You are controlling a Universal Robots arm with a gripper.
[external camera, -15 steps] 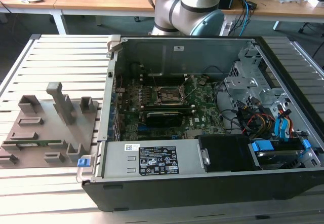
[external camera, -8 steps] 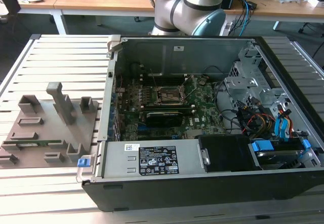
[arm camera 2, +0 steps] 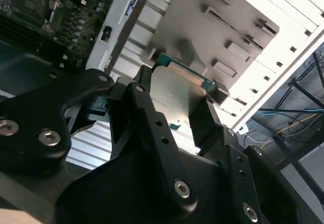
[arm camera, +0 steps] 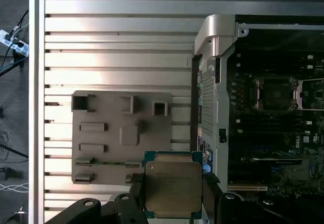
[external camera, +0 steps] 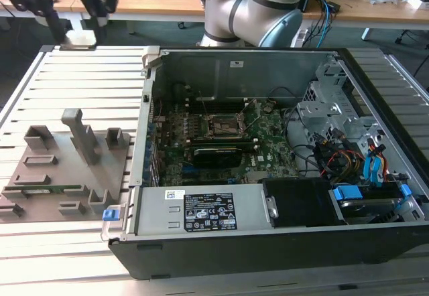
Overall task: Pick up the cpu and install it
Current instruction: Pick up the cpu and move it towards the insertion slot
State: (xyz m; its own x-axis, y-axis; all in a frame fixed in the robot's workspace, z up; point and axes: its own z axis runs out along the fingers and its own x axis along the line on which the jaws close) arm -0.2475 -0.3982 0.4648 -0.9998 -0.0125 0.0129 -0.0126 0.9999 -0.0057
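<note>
Firmly between the jaws, tight against opposite edges: the cpu (arm camera: pixel 173 186), over the slatted table (arm camera: pixel 116 46).

No print can be read but "DELL" on the motherboard; the cpu (arm camera: pixel 173 188) clamped in the gripper (arm camera: pixel 174 182) bears faint marks on its metal top, too dim to make out; well away from the gripper, a black label (external camera: pixel 209 211) and a small white sticker (external camera: pixel 174 195) sit side by side on the computer case (external camera: pixel 268 249), lettering too small; a white tag (external camera: pixel 236 63) on its inner far wall, likewise unreadable.
</note>
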